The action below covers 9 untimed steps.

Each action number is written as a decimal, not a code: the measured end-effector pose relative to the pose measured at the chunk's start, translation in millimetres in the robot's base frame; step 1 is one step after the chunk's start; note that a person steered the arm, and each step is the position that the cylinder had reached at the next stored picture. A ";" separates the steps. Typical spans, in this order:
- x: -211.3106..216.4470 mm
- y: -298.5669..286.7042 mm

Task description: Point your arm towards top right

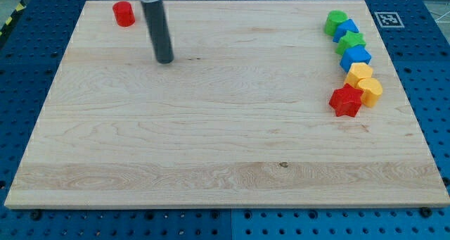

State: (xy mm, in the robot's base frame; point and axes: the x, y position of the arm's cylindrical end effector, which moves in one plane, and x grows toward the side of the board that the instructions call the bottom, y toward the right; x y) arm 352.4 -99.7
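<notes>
Presently the tip, a bare rod with no claw to open or close, stands near the table's top-left corner beside the red cylinder; it should sweep along the top edge, stopping short of the green block.

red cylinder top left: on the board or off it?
On. The red cylinder stands upright on the wooden board, just inside its top edge, apart from my tip, which lies to its lower right.

Dark rod slanting down from the view's top edge, my tip resting on bare wood in the upper left, just right of and below the red cylinder.
</notes>
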 end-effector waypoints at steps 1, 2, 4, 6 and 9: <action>-38.6 26.7; -79.7 50.6; -96.1 164.0; -96.1 210.1; -112.5 292.0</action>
